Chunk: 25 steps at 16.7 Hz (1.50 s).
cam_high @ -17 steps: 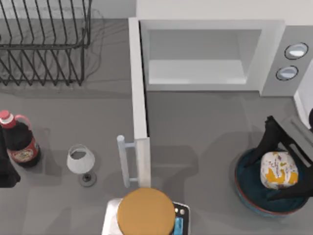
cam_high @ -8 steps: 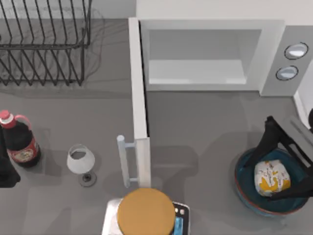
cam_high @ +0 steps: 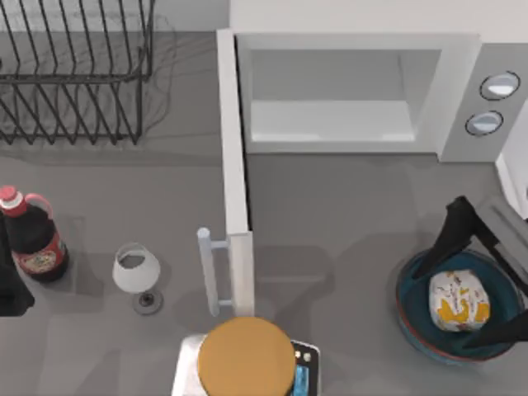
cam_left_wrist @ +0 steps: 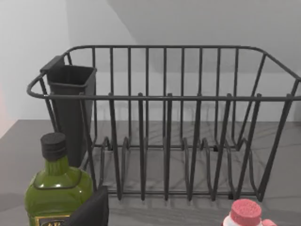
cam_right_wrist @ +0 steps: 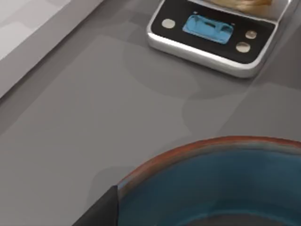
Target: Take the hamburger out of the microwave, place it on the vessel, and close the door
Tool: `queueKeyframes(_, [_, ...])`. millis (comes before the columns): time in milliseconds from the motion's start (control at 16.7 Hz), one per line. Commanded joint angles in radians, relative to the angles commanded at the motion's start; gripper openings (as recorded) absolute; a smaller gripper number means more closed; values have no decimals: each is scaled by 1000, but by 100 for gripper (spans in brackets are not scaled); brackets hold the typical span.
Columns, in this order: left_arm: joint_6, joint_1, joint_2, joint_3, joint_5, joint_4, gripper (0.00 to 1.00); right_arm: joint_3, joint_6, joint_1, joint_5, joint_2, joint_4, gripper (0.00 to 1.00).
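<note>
Presently the hamburger (cam_high: 459,300) lies inside the vessel (cam_high: 410,309), well to the right of the microwave's door (cam_high: 234,173). Right end effector (cam_high: 470,285) straddles it, fingers apart, not clamped. Judged light, soft, slippery-wrapped: grip its sides gently. Door stands open; take its handle (cam_high: 206,271).

Light is even and soft around me; the rack (cam_high: 74,70) and door (cam_high: 235,177) cast faint shadows.
</note>
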Motion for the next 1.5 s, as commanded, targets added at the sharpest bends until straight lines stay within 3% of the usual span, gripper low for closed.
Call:
queueKeyframes(360, [0, 0, 0, 0, 0, 0, 100, -211, 435, -3, 177, -398, 237, 100])
queueKeyframes(1140, [0, 0, 0, 0, 0, 0, 100, -905, 1936, -15, 759, -1731, 1014, 100])
queueKeyframes(1320, [0, 0, 0, 0, 0, 0, 100, -1035, 2173, -17, 868, -1960, 1160, 100])
queueKeyframes(1500, [0, 0, 0, 0, 0, 0, 100, -1124, 2315, -18, 942, -2097, 1259, 100])
